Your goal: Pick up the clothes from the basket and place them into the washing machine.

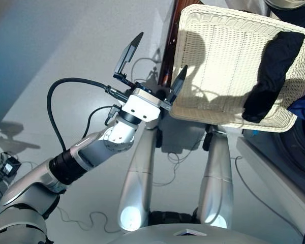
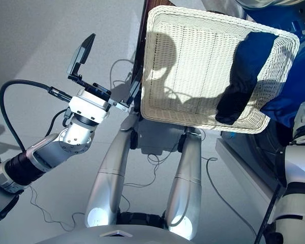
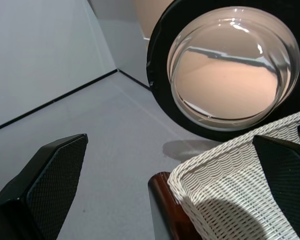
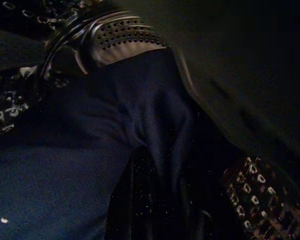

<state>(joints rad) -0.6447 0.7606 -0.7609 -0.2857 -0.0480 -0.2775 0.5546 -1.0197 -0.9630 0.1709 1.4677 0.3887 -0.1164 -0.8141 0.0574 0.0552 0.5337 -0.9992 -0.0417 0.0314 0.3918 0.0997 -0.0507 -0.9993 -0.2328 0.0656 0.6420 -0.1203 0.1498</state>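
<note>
Left gripper point(image 1: 153, 61), fingers spread wide, holds nothing beside the basket point(image 1: 213, 56) corner. Black garment point(image 1: 270, 76) lies in the basket; navy cloth point(image 4: 90, 165) sits at the drum. Right gripper's state: cannot tell.

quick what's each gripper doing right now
Left gripper: open, empty, beside the cream-white woven wicker basket.
Right gripper: fingers hidden by navy blue cloth; cannot be told.
</note>
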